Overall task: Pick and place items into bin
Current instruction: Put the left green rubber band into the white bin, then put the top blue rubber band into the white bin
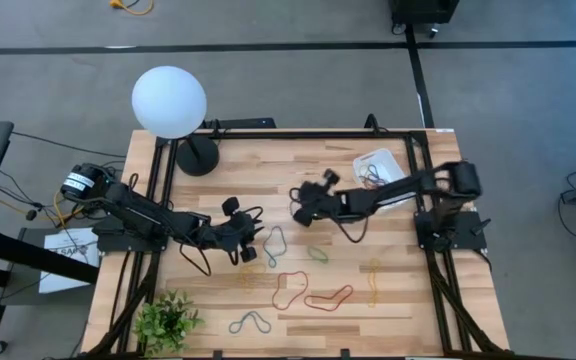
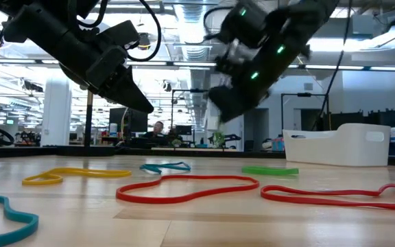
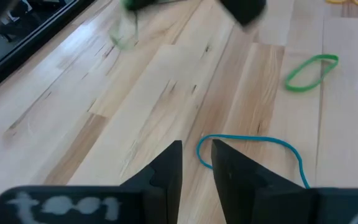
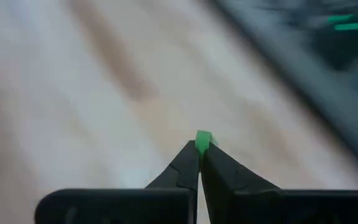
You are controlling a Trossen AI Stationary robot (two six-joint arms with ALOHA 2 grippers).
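Two grippers are up: a thin floppy green rubber band is pinched in the closed right gripper at mid-frame, light and limp. The left gripper, slightly parted and empty, is poised over a teal rubber loop; its strand is best nipped.

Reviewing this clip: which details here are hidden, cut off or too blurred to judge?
- Right gripper: right wrist view shows only a green scrap pinched at its tips; the rest is hidden and motion-blurred.
- Small white rectangular plastic bin: contents too small in the high view; its wall hides them in the low view.
- Grey-blue rubber band: partly covered by the left gripper.
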